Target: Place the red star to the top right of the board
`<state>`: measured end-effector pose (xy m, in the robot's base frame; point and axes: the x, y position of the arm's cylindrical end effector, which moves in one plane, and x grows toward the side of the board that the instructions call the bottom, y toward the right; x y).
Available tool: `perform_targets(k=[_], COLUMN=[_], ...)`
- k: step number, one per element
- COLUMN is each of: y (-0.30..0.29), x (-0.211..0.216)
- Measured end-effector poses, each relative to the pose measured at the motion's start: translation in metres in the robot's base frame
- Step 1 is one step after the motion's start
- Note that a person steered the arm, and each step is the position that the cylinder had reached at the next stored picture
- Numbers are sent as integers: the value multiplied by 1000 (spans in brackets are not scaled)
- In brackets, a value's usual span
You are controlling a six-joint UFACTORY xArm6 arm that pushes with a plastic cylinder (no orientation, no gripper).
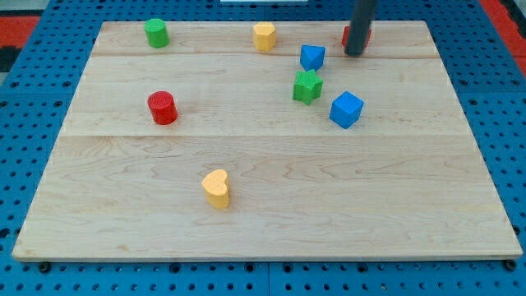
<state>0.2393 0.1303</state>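
No jaws here; my tip (354,54) touches the red block (348,35), shape hidden behind the rod, blue block (312,57) just left.

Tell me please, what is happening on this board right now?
A robot arm's dark rod is pushing blocks on a wooden board. My tip sits near the view's top right, right against a red block that the rod mostly hides, so its shape is unclear. A blue block lies just to the tip's left. The other blocks are apart from it.
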Motion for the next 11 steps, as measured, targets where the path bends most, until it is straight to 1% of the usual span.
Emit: perform_targets(k=[1,2,4,5,6,8,9,10,11], y=[-53,-61,-41,15,25,39,122,144,115], x=[-43,-44,-47,-47,-32,73,81,26,-2])
